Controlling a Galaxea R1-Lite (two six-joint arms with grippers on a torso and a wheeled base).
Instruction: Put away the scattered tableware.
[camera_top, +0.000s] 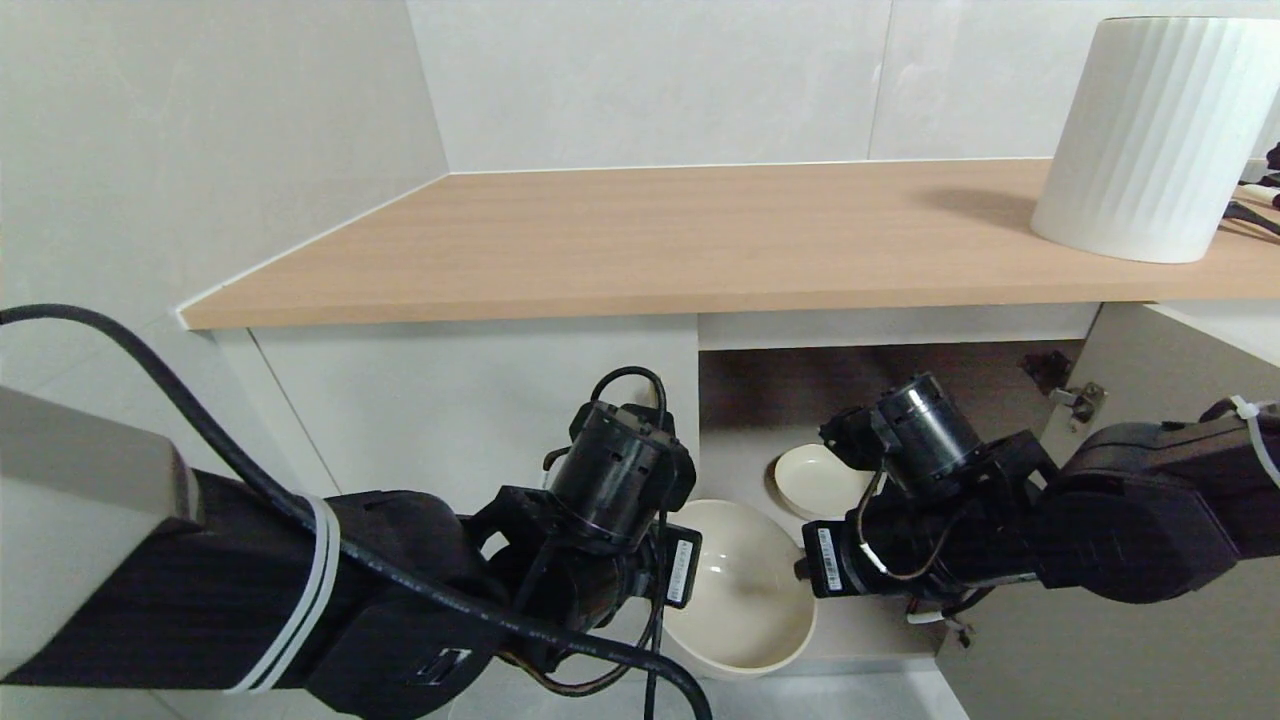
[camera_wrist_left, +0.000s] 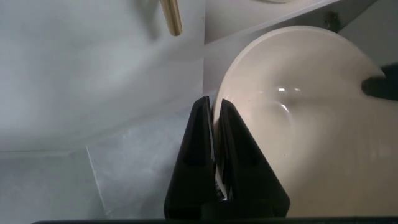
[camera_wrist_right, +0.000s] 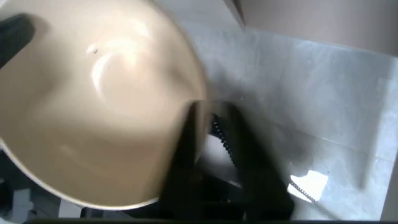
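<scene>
Head view: left gripper (camera_wrist_left: 213, 109) sits at the left rim of the cream bowl (camera_top: 745, 600), which hangs tilted in front of the open cabinet (camera_top: 740, 455) under the wooden countertop (camera_top: 650, 240). White label (camera_top: 682, 570) on this gripper; print too small to read. Left wrist view: jaws pinched together on the bowl rim, one finger inside and one outside.

Small cream dish (camera_top: 815, 480) lies inside the cabinet, behind the bowl and apart from it.

Second white label (camera_top: 828, 560), also illegible, on the right gripper (camera_wrist_right: 212, 109) at the bowl's right rim. Right wrist view (blurred): jaws parted, rim lying against one finger, gap to the other.

Cabinet door (camera_top: 1150, 370) stands open. Ribbed white container (camera_top: 1150, 140) stands on the countertop, far right.
</scene>
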